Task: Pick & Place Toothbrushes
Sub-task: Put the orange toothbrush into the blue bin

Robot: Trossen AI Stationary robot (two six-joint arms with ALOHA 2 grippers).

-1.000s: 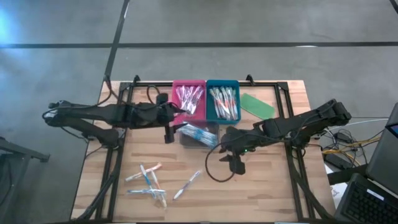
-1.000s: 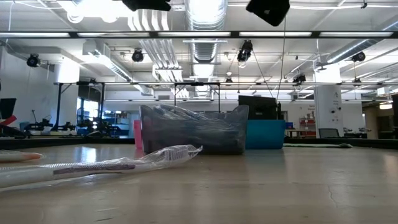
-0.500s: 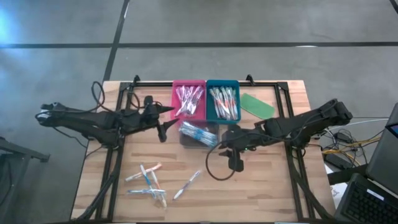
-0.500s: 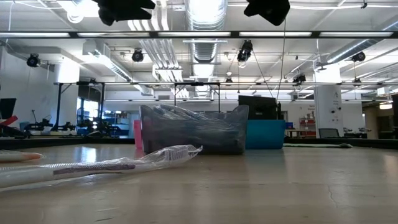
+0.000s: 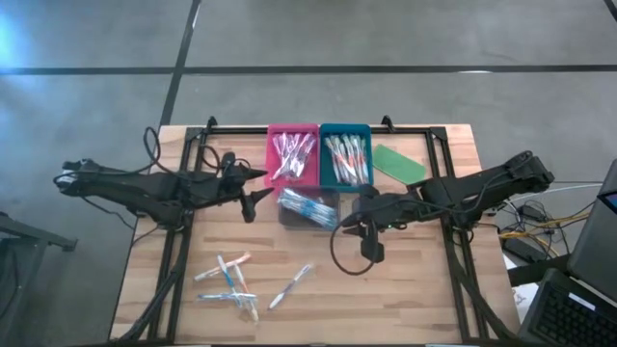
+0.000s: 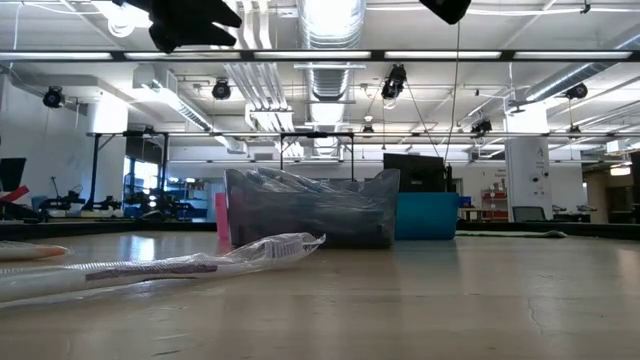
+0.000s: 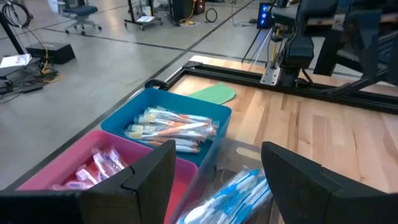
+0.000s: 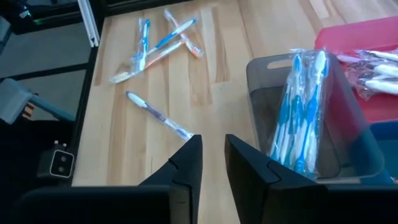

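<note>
- The counter (image 5: 405,289) is made of pale wood planks with a black metal frame around it.
- Three small bins sit together at the far side: a pink bin (image 5: 293,154), a blue bin (image 5: 345,154) and a clear grey bin (image 5: 307,207).
- The pink bin holds toothbrushes in crinkly clear wrappers with pink on them.
- The blue bin holds wrapped brushes with orange on them.
- The clear grey bin holds brushes with blue on them, leaning up on one side.
- A flat green piece (image 5: 399,162) lies beside the blue bin.
- More loose toothbrushes (image 5: 231,280) lie on the bare wood near the front, some crossed in a small pile and one alone.
- The left gripper (image 5: 253,200) hangs just beside the grey bin with its jaws wide apart, holding nothing.
- The right gripper (image 5: 372,253) hangs over bare wood near the grey bin, its jaws only a narrow gap apart, with nothing between them.
</note>
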